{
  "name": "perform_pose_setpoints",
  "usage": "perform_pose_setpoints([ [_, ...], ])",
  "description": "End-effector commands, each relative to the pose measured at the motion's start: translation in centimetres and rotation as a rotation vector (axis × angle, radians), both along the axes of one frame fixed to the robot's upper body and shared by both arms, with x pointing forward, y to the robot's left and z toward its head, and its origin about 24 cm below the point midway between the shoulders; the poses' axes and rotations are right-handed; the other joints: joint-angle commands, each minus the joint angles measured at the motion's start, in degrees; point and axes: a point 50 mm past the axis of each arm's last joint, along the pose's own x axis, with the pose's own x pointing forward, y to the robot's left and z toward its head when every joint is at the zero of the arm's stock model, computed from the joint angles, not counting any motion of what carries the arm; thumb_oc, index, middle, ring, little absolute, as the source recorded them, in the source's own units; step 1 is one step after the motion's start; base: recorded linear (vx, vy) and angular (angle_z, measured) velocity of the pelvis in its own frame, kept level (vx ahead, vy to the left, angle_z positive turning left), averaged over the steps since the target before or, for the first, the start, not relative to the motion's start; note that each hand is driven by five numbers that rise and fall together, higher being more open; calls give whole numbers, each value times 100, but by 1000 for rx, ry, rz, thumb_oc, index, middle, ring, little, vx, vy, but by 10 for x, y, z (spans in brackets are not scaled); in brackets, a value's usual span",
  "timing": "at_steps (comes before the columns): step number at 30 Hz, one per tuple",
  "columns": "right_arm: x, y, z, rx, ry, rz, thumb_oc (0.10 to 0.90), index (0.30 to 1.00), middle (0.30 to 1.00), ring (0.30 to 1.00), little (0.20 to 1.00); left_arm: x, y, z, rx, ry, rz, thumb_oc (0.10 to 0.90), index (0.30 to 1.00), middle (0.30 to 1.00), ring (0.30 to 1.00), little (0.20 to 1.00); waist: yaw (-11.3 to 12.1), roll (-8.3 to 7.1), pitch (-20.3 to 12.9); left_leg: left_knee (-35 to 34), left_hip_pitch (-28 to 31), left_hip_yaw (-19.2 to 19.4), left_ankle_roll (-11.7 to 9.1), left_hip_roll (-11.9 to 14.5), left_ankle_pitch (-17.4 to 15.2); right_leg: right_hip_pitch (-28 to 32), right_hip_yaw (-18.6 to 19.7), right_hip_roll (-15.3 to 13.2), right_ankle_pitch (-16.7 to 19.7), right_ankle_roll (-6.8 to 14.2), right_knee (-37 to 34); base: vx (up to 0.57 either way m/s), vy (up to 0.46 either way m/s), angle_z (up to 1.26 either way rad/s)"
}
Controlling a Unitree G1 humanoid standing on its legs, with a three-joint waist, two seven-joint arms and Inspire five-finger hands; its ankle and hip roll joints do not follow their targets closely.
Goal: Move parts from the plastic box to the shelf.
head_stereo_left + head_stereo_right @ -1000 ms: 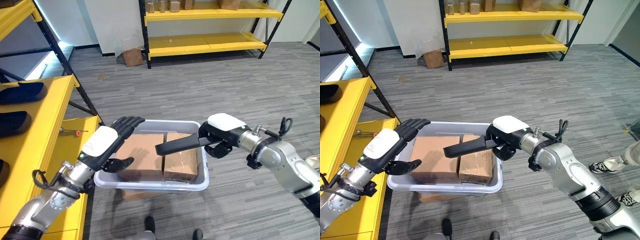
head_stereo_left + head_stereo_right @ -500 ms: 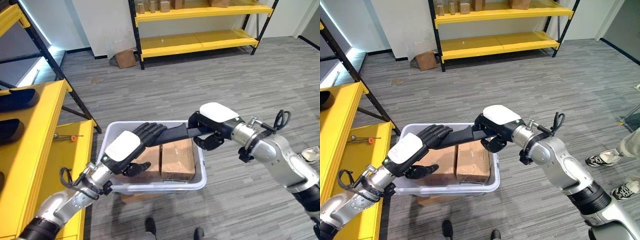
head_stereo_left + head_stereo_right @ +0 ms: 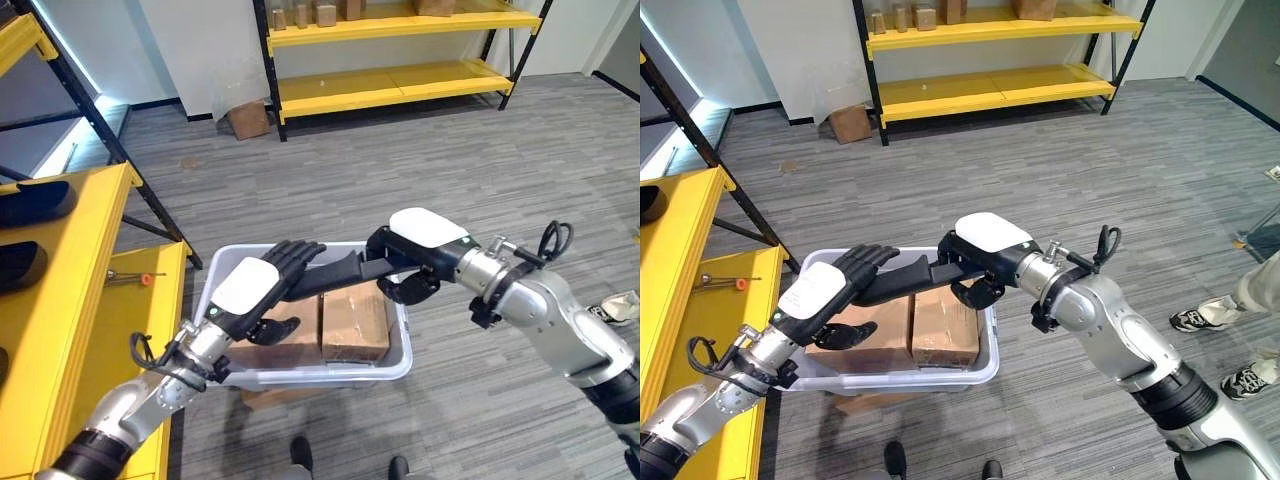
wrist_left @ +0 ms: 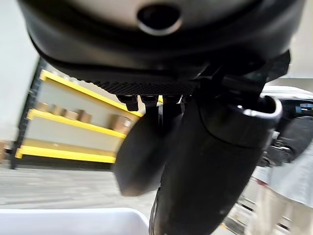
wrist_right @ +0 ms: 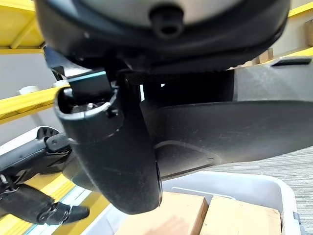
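Ahead of me, across the grey plank floor [image 3: 420, 160], a cardboard box [image 3: 248, 118] sits against the white wall [image 3: 200, 40], with clear plastic sheeting [image 3: 235, 85] leaning just behind it. To my right, a person's shoes [image 3: 1230, 350] stand on the floor at the edge of what I see.

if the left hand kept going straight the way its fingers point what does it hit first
Most likely the black part held in the right hand. The left hand hangs over the plastic box, fingers aimed at that part's near end and looking about touching it already, though depth is unclear.
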Motion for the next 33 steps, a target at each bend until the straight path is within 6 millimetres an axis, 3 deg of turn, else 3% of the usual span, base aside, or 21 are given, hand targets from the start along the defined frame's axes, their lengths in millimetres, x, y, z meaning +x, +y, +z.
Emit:
perform_pose_setpoints([
  [1,-17,24,53,99,-262,150,400,300,300,300,300,12,10,34,-172,-219,74,900,1000,1000,1000,1000,113,-149,-497,-11,249,-424,-367,447,-480,-280,-232,55,-535,-187,591,0,0,0],
  [9,-16,17,50,108,-247,122,400,300,300,300,300,5,29,36,-215,-283,143,900,1000,1000,1000,1000,145,-186,-500,-12,236,-466,-383,462,-463,-291,-269,75,-553,-207,613,0,0,0],
  [12,-15,17,48,171,-205,138,400,300,300,300,300,6,32,40,-343,-244,137,900,1000,1000,1000,1000,142,-182,-475,2,221,-477,-386,474,-453,-325,-274,77,-570,-220,659,0,0,0],
  [17,-14,23,49,312,-246,174,400,300,300,300,300,5,23,40,-456,-145,37,900,1000,1000,1000,1000,165,-154,-464,9,240,-496,-375,456,-455,-289,-254,78,-571,-237,656,0,0,0],
  [22,-26,33,57,455,-310,278,400,300,300,300,300,7,10,39,-626,8,-120,900,1000,1000,1000,1000,143,-72,-464,28,234,-484,-360,432,-478,-291,-236,61,-598,-259,693,0,25,0],
  [27,-28,41,61,475,-362,312,400,300,300,300,300,13,-3,40,-671,119,-258,900,1000,1000,1000,1000,104,11,-491,40,234,-461,-345,388,-493,-275,-209,31,-583,-260,667,-2,59,-3],
  [33,-24,41,61,432,-371,272,400,300,300,300,300,14,-15,44,-599,161,-353,900,1000,1000,1000,1000,70,52,-515,34,259,-430,-333,361,-494,-246,-197,12,-565,-261,637,-1,34,-2],
])
